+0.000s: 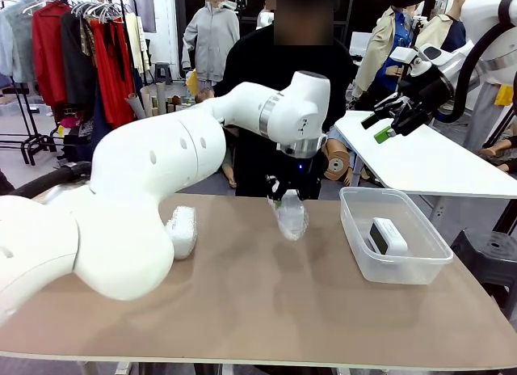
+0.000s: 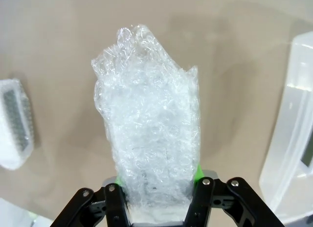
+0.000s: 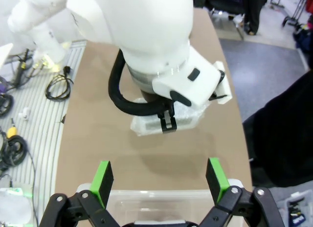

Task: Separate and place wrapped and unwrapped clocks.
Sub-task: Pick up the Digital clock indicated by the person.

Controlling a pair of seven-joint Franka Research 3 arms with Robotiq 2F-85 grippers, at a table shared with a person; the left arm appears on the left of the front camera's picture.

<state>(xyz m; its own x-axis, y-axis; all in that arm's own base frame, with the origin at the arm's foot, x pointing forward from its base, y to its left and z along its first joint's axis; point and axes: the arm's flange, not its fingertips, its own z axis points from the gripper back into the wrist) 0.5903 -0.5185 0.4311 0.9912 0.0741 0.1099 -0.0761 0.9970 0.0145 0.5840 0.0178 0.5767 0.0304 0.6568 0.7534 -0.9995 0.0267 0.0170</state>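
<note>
At the left of the beige worktop (image 1: 258, 310), a crinkly white padded oblong bundle (image 1: 182, 229) lies flat, just beside the left arm's bulky white link. Near the middle, the left fingers (image 1: 279, 189) point down and pinch a second white bubble-wrap bundle (image 1: 291, 217) by its upper end. It hangs upright, and I cannot tell whether its lower end touches the worktop. To the right sits a clear plastic rectangular tub (image 1: 353, 229) with the bare white rounded clock (image 1: 388, 236) inside, dark screen facing left. Farther right and high up, the right fingers (image 1: 385, 135) are spread wide, holding nothing.

The held bundle looks light and squashy, and its wrap looks slippery and springy, so it may twist or slide. A hold across the firm body inside seems safer than one on the loose wrap end.

The left wrist view gives the pinch itself, with green pads (image 2: 197, 172) on either side of the wrap, which the front view half hides. The right wrist view looks down over the tub's rim, with the left arm's wrist above the bundle.
</note>
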